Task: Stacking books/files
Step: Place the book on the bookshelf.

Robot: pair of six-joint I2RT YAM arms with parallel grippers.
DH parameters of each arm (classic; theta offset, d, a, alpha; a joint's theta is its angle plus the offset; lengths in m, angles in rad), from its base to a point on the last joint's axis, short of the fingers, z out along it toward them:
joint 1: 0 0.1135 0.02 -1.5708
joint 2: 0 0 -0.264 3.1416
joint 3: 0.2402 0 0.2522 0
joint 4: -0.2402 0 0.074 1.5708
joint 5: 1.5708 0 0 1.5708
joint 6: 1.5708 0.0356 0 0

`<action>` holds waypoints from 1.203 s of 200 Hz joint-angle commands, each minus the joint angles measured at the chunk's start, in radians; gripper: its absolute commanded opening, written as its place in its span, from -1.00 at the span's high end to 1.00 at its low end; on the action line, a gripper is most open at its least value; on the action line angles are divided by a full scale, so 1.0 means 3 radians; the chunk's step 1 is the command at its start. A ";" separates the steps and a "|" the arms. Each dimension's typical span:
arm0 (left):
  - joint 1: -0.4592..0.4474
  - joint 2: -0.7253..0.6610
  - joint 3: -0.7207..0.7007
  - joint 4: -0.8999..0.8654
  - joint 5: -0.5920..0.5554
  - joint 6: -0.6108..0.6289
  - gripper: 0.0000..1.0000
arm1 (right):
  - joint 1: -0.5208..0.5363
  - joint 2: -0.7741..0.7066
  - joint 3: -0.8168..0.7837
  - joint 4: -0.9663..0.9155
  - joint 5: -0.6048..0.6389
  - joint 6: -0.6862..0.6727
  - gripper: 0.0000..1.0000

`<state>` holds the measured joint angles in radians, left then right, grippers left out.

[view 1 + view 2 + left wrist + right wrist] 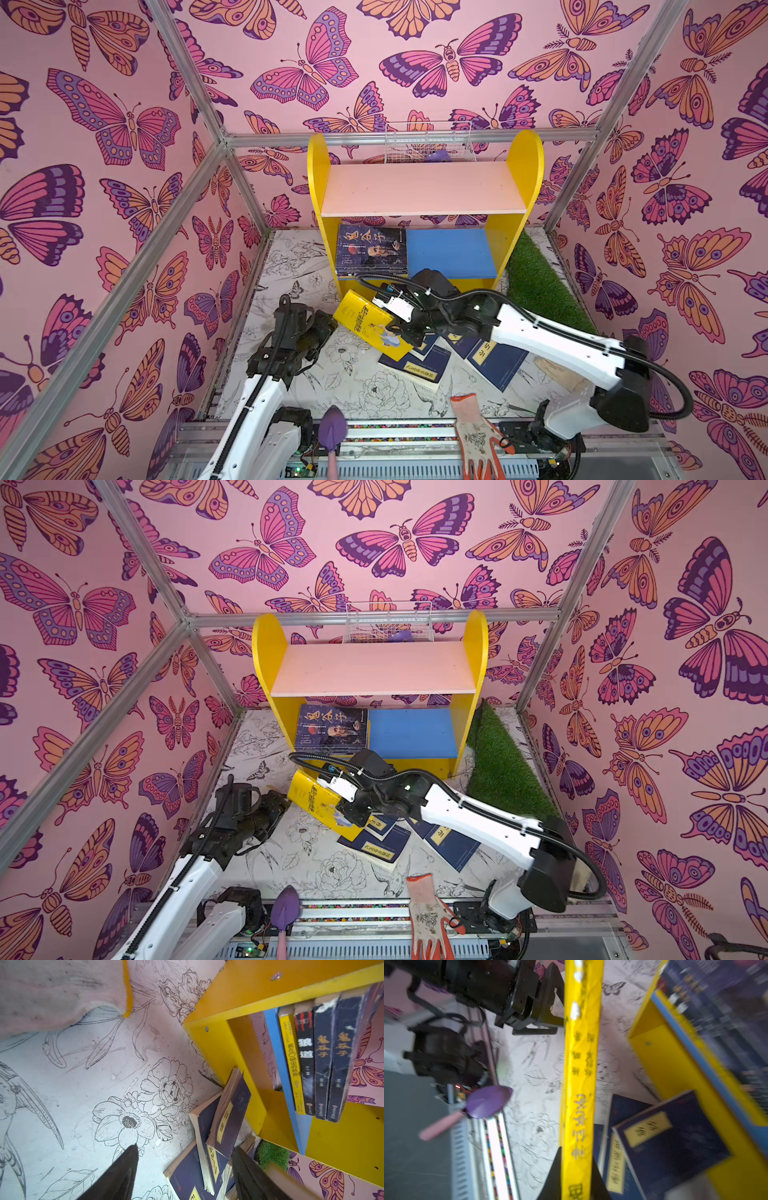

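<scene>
My right gripper [405, 332] [576, 1155] is shut on a yellow cartoon-cover book [365, 324] [316, 802], held tilted above the floor in front of the shelf; its spine [579, 1064] runs between the jaws. My left gripper [328, 328] [185, 1148] stands open just left of that book, with nothing between its fingers. Several navy books with yellow labels [415, 361] [451, 841] [228, 1109] lie scattered on the floor under the right arm. A stack of books topped by a dark portrait cover [370, 249] [332, 729] lies on the left of the blue lower shelf board [451, 251]; its spines [307, 1059] face the left wrist camera.
The yellow shelf unit [528, 166] stands at the back with a wire basket [428, 143] behind it. A strip of green turf [540, 282] lies to its right. A white-and-orange glove [478, 436], a beige glove [557, 370] and a purple trowel [332, 428] lie near the front edge.
</scene>
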<state>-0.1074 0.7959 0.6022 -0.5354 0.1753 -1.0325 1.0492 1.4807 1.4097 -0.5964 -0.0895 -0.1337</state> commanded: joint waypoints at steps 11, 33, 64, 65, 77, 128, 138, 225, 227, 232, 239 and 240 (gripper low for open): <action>-0.0003 0.0208 0.0059 -0.0208 -0.0089 0.0078 -0.47 | 0.0208 -0.0197 0.0141 -0.0365 0.2002 -0.1116 1.00; -0.0003 0.0266 0.0124 -0.0210 -0.0102 0.0133 -0.48 | 0.0198 -0.0337 -0.0067 0.0211 0.2675 -0.1693 1.00; -0.0001 0.0247 0.0088 -0.0188 -0.0108 0.0069 -0.49 | 0.0068 -0.0280 -0.0210 0.1295 0.3250 -0.2433 1.00; -0.0001 0.0246 0.0088 -0.0186 -0.0106 0.0071 -0.49 | 0.0060 -0.0274 -0.0210 0.1322 0.3254 -0.2453 1.00; -0.0004 0.0230 0.0065 -0.0184 -0.0099 0.0067 -0.50 | -0.0034 -0.0193 -0.0212 0.1653 0.3282 -0.2633 1.00; 0.0000 0.0169 0.0036 -0.0163 -0.0023 0.0117 -0.49 | -0.0332 0.0620 0.0168 0.2697 0.3095 -0.3204 1.00; -0.0001 0.0164 0.0033 -0.0163 -0.0008 0.0113 -0.49 | -0.0370 0.0837 0.0297 0.2875 0.2987 -0.3326 1.00; -0.0003 0.0119 -0.0039 -0.0153 0.0121 0.0128 -0.49 | -0.0367 0.1737 0.0847 0.3335 0.2311 -0.3839 1.00; -0.0002 0.0129 -0.0036 -0.0153 0.0121 0.0133 -0.49 | -0.0363 0.1727 0.0829 0.3357 0.2301 -0.3841 1.00; -0.0004 0.0151 -0.0030 -0.0153 0.0122 0.0144 -0.49 | -0.0354 0.1698 0.0775 0.3432 0.2279 -0.3855 0.94; 0.0000 0.0182 -0.0020 -0.0153 0.0124 0.0155 -0.49 | -0.0347 0.1667 0.0706 0.3536 0.2245 -0.3854 0.69; 0.0000 0.0186 -0.0016 -0.0153 0.0125 0.0157 -0.49 | -0.0347 0.1664 0.0698 0.3544 0.2238 -0.3849 0.65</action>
<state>-0.1078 0.8322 0.6086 -0.5735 0.1951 -1.0069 0.9310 2.0483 1.6417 0.3122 0.6464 -1.2640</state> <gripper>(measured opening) 0.745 0.146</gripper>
